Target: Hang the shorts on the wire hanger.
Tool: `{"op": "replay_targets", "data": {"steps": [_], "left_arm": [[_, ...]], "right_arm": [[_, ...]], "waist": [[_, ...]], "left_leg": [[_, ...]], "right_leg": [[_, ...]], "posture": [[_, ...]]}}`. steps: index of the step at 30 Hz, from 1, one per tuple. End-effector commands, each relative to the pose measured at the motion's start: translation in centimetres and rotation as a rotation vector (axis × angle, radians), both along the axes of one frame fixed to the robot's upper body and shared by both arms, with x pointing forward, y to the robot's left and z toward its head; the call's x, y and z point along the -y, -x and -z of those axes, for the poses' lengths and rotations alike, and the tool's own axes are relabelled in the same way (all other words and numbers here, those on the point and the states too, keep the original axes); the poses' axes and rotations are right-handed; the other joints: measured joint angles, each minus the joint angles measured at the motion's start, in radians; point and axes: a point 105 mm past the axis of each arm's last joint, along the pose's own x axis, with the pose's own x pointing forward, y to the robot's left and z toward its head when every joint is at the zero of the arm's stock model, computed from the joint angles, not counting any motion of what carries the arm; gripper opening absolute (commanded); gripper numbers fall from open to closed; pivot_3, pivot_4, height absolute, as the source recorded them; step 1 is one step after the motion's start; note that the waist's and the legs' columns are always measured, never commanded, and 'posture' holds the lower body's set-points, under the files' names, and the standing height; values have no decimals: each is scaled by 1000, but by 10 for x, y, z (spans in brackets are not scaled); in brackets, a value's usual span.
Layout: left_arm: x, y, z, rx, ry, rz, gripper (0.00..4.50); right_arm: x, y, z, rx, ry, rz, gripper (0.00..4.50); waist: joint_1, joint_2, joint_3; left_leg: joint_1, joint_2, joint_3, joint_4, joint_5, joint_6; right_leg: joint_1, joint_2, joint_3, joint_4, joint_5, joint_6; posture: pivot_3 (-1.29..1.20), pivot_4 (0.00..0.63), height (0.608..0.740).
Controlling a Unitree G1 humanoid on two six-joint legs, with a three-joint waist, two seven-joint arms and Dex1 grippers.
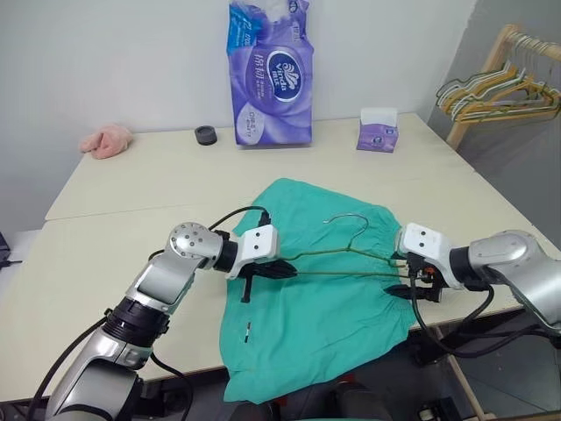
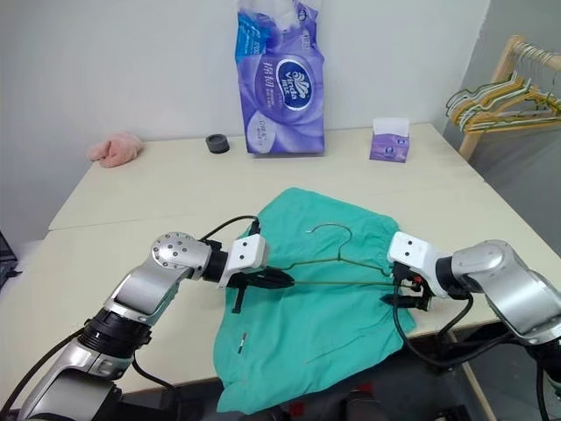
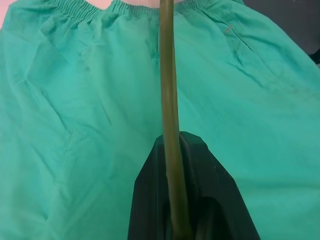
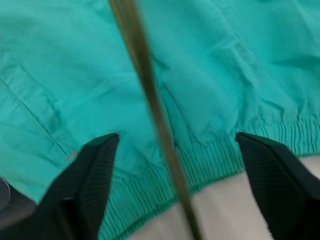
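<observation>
Shorts [image 1: 320, 289] lie flat at the desk's [image 1: 131, 184] near edge, wire hanger [image 1: 346, 259] lengthwise above them, left gripper [image 1: 272, 270] clenched on one end, right gripper [image 4: 177, 175] released, straddling the other end beside the waistband.

The shorts [image 1: 324, 289] are soft matt teal cloth, lightly creased, with a gathered, ribbed elastic waistband. The hanger [image 1: 351, 259] is thin dull greenish-grey metal wire, smooth and without shine. The worktop [image 1: 131, 202] is a smooth, matt cream surface. The end effector fingers [image 4: 95, 175] look like matt black plastic. The tissue pack [image 1: 272, 74] is wrapped in glossy purple plastic film. The pink cloth [image 1: 107, 140] looks fluffy. The rack [image 1: 478, 88] is pale bare wood.
</observation>
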Motion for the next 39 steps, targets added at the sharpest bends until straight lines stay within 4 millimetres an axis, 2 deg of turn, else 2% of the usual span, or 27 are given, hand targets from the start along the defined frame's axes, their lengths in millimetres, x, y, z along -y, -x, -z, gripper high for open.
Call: {"op": "replay_targets", "data": {"steps": [1, 8, 13, 16, 19, 24, 27, 34, 37, 39], "left_arm": [[3, 2, -6, 30, 7, 14, 0], [4, 1, -5, 32, 0, 17, 0], [4, 1, -2, 26, -4, 14, 0], [4, 7, -2, -41, 23, 25, 696], [4, 6, -4, -60, 49, 9, 1580], [5, -15, -22, -71, 237, -144, 3016], [-9, -28, -32, -118, 338, -253, 3016], [-40, -45, -37, -98, 347, -378, 3016], [-56, -58, -40, -65, 348, -452, 3016], [-54, -56, -38, -77, 351, -432, 3016]], "right_arm": [[-5, -3, -9, 38, 11, -29, 2409], [-10, -1, -9, 33, 7, -44, 57], [-11, 2, -9, 25, 5, -47, 22], [-11, 3, -8, 24, -1, -42, 0], [-9, 5, -8, 20, -4, -33, 0], [-3, 10, -7, 3, -22, 10, 0], [4, 19, -6, -18, -41, 57, 0], [28, 26, -5, -23, -60, 197, 0], [51, 34, -5, -42, -90, 332, 0], [72, 38, -3, -44, -105, 449, 0]], "waist": [[1, 0, 0], [1, 0, 0], [1, 0, 0], [1, 0, 0], [0, 0, 0], [4, 0, 0], [2, 0, -1], [-1, 1, -1], [4, 1, -1], [6, 1, -2]], "left_leg": [[0, 0, 0, 0, 0, 0], [0, 0, 0, 1, 0, 0], [-1, 0, 0, 3, 0, 0], [-2, 0, 0, 4, 0, 0], [-4, 0, -1, 9, 0, 0], [-6, 0, -1, 12, -1, 1], [-7, 0, -2, 13, -1, 2], [-6, 0, -2, 13, -1, 1], [-7, 0, -2, 13, -1, 1], [-7, 0, -2, 13, -1, 1]], "right_leg": [[0, 0, 0, 0, 0, 0], [0, 0, 0, 0, 0, 0], [0, 0, 0, 0, 0, 0], [0, 0, 0, 1, 1, 1], [0, 0, -1, 2, 1, 1], [0, 0, -1, 1, 3, 3], [0, 0, -1, 1, 4, 4], [0, 1, -1, 1, 5, 3], [0, 1, -1, 1, 5, 3], [0, 0, -1, 1, 5, 3]], "posture": [[-111, 22, 740], [-114, 24, 740], [-114, 24, 740], [-114, 24, 740], [-120, 22, 740], [-126, 22, 740], [-130, 21, 740], [-136, 22, 740], [-143, 27, 740], [-154, 29, 740]]}}
